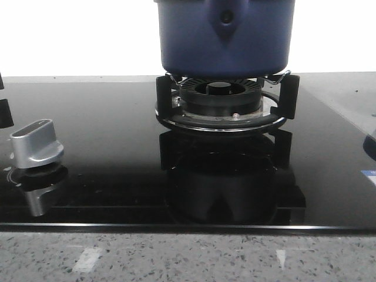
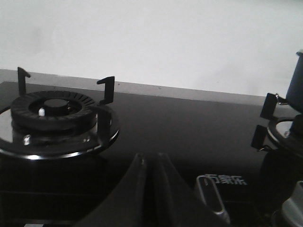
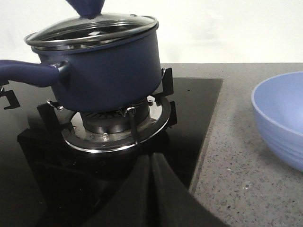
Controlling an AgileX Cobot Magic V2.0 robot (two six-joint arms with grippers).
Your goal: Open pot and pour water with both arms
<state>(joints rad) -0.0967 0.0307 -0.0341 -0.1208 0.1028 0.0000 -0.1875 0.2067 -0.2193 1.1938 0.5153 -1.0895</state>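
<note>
Blue bowl (image 3: 282, 118) sits on granite counter (image 3: 232, 156), well right of the pot (image 3: 106, 75).

The wall (image 1: 76, 35) at the top of the front view was blown out to flat white. The glossy black cooktop (image 1: 106, 153) mirrored the burner (image 1: 220, 106) darkly. Both wrist views were dim and soft, with near foregrounds blurred.

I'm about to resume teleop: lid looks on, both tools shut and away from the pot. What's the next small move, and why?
Probably open the right tool and raise it toward the lid knob: the glass lid still covers the pot, so no pouring into the bowl yet.
</note>
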